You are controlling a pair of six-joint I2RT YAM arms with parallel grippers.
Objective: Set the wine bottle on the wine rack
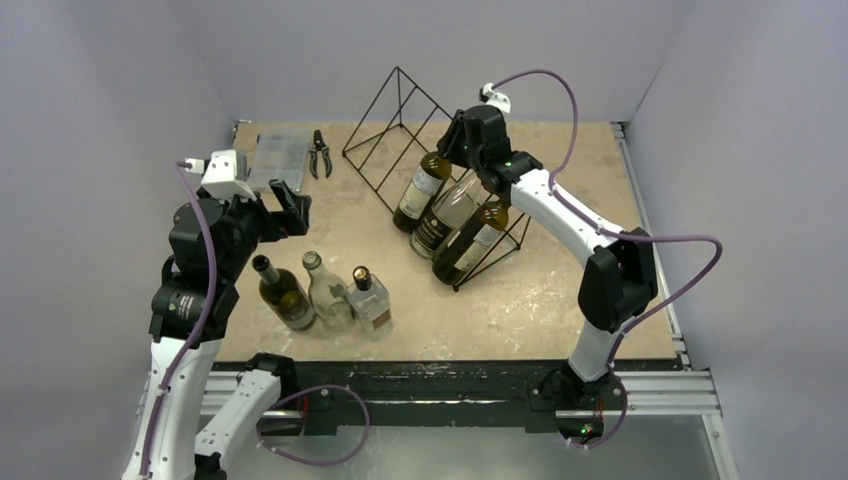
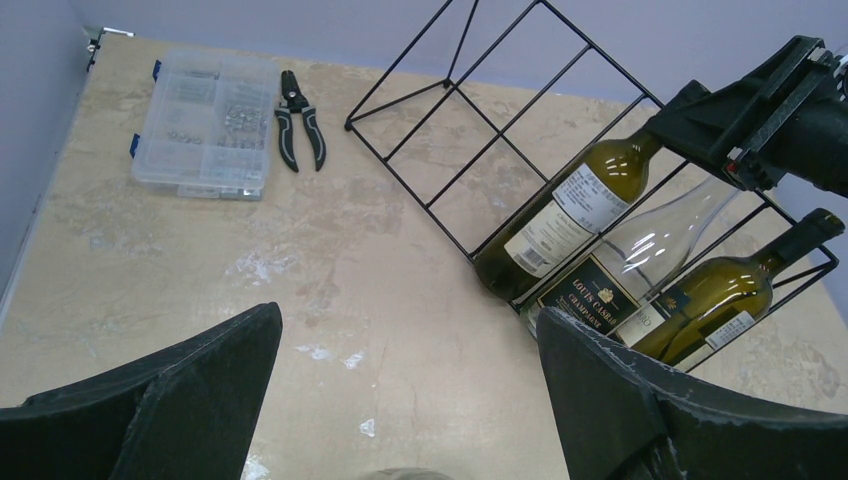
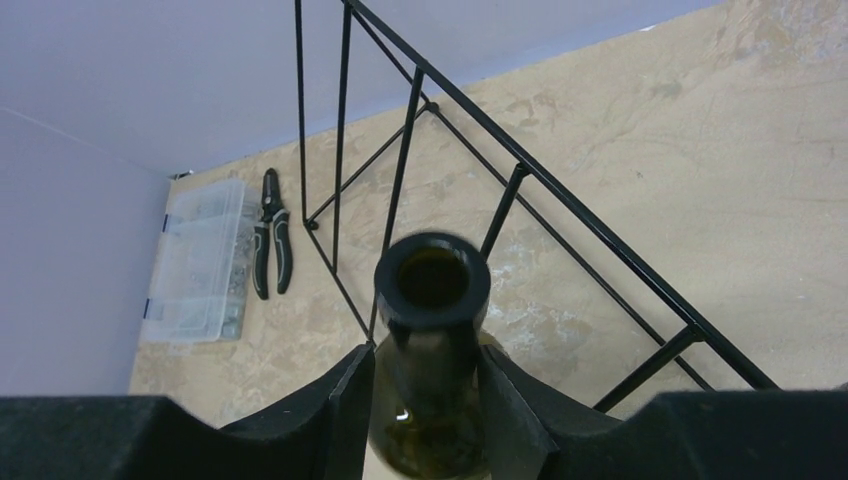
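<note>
Right arm stretched toward 11 o'clock, right claw (image 3: 425, 395) clamped on dark-green glass neck of wine bottle (image 1: 422, 192), lying in thin black-wire wine rack (image 2: 505, 125) at 12 o'clock on tabletop (image 1: 560, 300), left claw (image 2: 408, 330) spread apart.

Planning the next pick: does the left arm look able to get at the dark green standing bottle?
Probably yes. The left end effector hovers open just behind the dark green bottle, which stands upright at the row's left end, nearest that arm; nothing lies between them.

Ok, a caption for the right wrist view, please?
Right end effector grips a green bottle at the wire rack.
</note>
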